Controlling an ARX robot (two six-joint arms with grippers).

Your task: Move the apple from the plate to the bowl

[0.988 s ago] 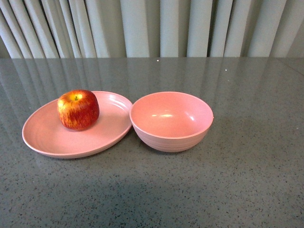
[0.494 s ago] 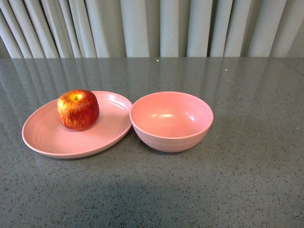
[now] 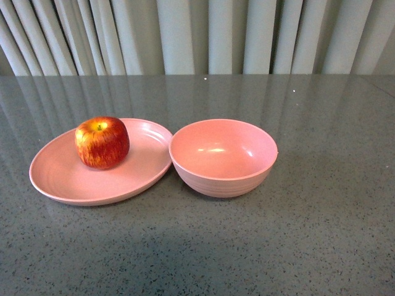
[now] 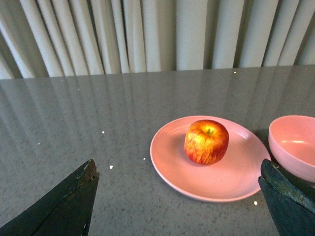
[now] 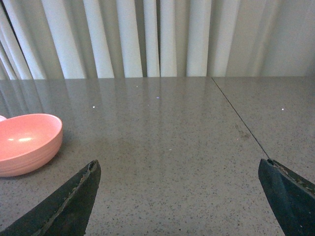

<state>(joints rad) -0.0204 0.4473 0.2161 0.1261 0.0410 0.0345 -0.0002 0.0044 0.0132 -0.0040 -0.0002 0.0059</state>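
The red apple (image 3: 102,142) with a yellow top stands on the far part of the shallow pink plate (image 3: 68,182), at the left of the grey table. The deep pink bowl (image 3: 223,156) stands right beside the plate and is empty. Neither arm shows in the front view. In the left wrist view my left gripper (image 4: 179,169) is open and empty, short of the plate (image 4: 221,182), with the apple (image 4: 206,141) beyond it and the bowl (image 4: 294,145) at the edge. In the right wrist view my right gripper (image 5: 179,169) is open and empty over bare table, with the bowl (image 5: 24,142) off to one side.
Pale pleated curtains (image 3: 203,37) hang behind the table's far edge. A thin dark seam (image 5: 241,120) runs across the tabletop in the right wrist view.
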